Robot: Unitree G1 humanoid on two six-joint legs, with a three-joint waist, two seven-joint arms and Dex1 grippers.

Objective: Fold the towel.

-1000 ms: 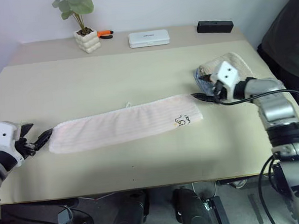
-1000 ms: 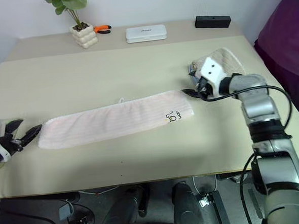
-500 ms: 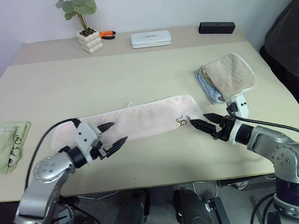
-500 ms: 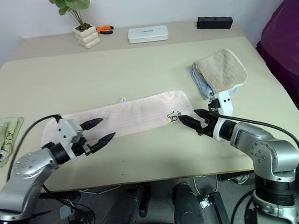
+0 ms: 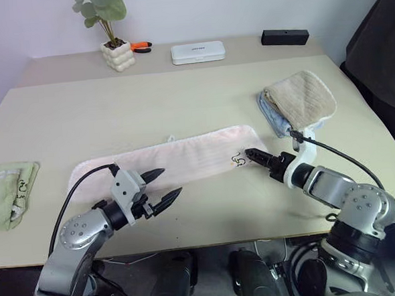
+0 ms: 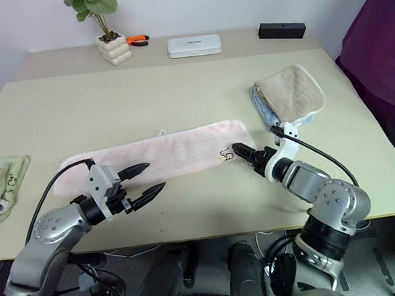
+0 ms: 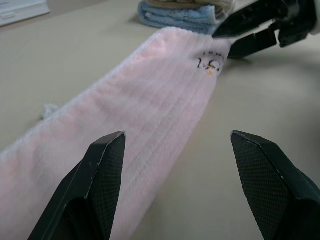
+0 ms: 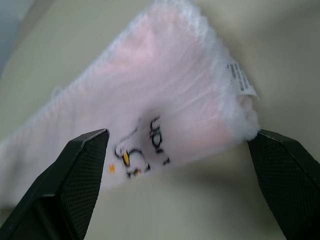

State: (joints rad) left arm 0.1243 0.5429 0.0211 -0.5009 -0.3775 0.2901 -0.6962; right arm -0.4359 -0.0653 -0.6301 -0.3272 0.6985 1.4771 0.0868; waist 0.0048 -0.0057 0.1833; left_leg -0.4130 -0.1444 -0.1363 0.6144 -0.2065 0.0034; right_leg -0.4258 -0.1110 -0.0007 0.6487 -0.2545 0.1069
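Left eye view: the towel (image 5: pixel 165 167) lies as a long pink strip across the middle of the frame on the table (image 5: pixel 181 95). Left gripper (image 5: pixel 161 188) hangs spread wide at lower left, empty. Right gripper (image 5: pixel 255 156), fingers parted and empty, points at the towel's embroidered end.

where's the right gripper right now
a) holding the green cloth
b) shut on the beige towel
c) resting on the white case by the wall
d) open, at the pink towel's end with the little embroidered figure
d: the right gripper stands open at the embroidered end of the pink towel, its fingers wide apart to either side of that end in the right wrist view.
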